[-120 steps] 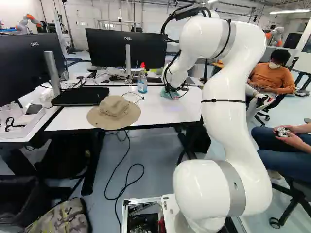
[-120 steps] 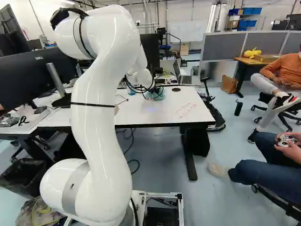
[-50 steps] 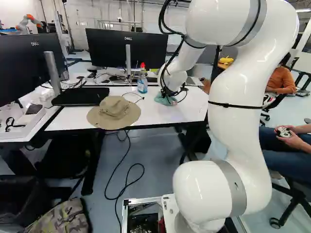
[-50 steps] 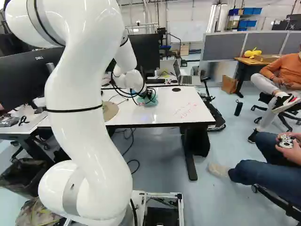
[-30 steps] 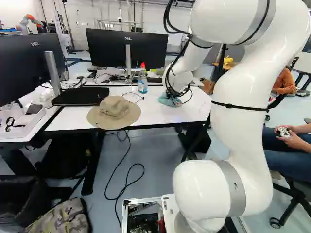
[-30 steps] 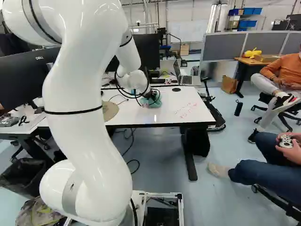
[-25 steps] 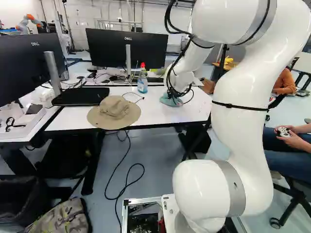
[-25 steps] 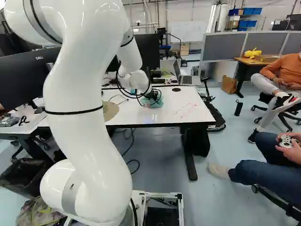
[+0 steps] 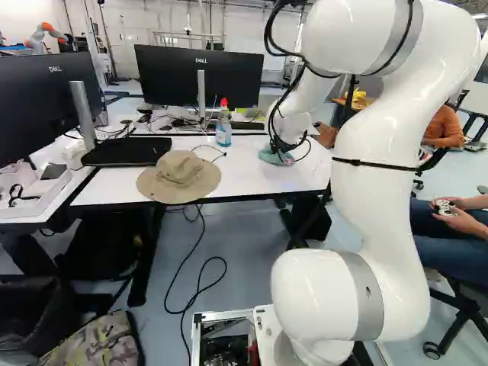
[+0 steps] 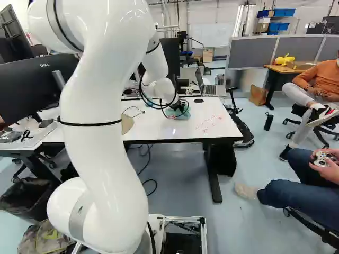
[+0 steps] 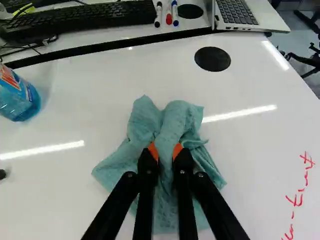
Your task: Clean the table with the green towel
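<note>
Pinching the green towel (image 11: 172, 122) in a bunched fold on the white worktop (image 9: 244, 174).
The jaws are clamped on the towel from both sides, its loose folds spread around them, right of the worktop's middle, between far and near edges; the blue bottle (image 9: 223, 132) stands to its left, nearer the far edge, the tan hat (image 9: 180, 171) lies at the near edge farther left, and red writing (image 10: 210, 124) lies toward the right edge.
</note>
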Tool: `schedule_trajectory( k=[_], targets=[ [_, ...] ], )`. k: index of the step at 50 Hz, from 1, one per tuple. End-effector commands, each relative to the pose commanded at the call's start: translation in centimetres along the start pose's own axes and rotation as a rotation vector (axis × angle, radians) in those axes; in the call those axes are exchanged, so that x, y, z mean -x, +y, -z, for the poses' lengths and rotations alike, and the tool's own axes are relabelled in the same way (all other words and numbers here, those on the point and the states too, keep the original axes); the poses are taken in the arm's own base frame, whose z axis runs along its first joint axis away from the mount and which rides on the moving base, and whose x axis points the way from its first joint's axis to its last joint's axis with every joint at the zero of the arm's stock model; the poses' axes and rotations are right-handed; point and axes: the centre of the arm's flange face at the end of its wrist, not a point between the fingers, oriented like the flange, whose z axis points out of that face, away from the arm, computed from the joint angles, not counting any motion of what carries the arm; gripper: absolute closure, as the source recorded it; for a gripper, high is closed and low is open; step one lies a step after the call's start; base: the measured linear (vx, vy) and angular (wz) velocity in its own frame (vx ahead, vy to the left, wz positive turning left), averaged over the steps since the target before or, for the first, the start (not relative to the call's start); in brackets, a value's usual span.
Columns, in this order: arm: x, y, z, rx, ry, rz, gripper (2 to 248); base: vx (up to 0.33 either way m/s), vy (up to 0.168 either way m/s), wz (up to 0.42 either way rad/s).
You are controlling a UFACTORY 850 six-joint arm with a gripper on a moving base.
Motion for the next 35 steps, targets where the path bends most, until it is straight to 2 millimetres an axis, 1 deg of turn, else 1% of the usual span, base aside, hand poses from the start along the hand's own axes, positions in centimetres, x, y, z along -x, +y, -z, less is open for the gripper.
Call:
schedule_trajectory(
  k=[17, 35],
  targets=[
    [-2.0, -0.3, -2.4, -0.003, 0.021, 0.003, 203, 0.0, 0.0, 0.0],
    [-4.0, -1.5, -4.9, -0.016, 0.045, 0.016, 203, 0.0, 0.0, 0.0]
  ],
)
